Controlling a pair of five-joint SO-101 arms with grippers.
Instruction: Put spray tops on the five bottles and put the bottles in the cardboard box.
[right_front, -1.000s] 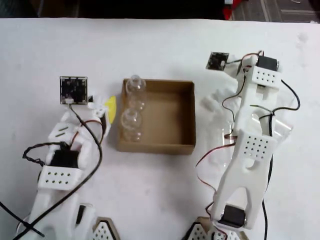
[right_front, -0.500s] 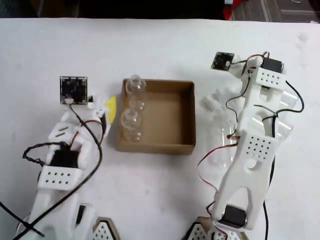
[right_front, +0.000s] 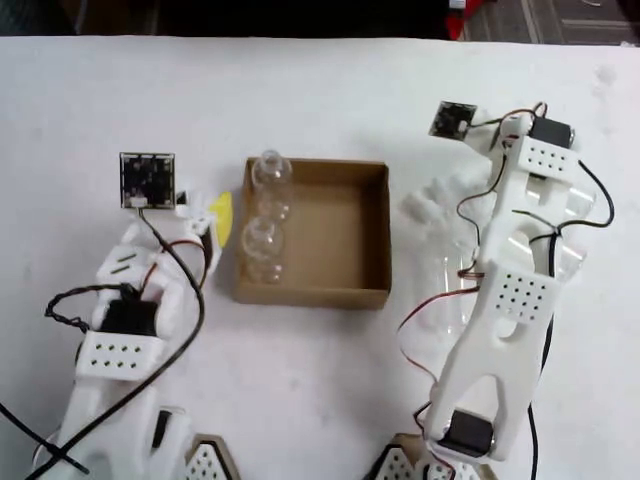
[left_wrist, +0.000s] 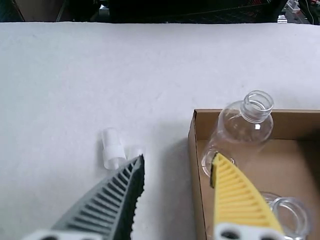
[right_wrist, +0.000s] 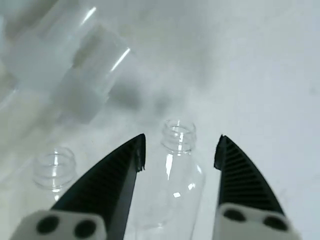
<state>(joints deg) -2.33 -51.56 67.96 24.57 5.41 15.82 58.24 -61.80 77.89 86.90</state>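
Observation:
The cardboard box (right_front: 340, 295) sits mid-table with two clear uncapped bottles (right_front: 270, 175) (right_front: 262, 243) along its left wall. My left gripper (left_wrist: 178, 165) is open just outside that wall, near the box corner (left_wrist: 192, 131). A white spray top (left_wrist: 112, 148) lies on the table by its grey finger (left_wrist: 120, 192). One boxed bottle (left_wrist: 246, 124) lies beyond its yellow finger (left_wrist: 235, 192). My right gripper (right_wrist: 179, 150) is open, its black fingers either side of a clear bottle (right_wrist: 172, 185) on the table. A second bottle neck (right_wrist: 52, 167) lies beside it.
Loose white spray tops (right_front: 428, 198) lie right of the box, and blurred spray tops (right_wrist: 75, 65) show close in the right wrist view. More clear bottles (right_front: 565, 258) lie under the right arm (right_front: 505, 300). The table's far half is bare white.
The right arm has swung a little to the right over the loose bottles. The left arm and the box have not moved.

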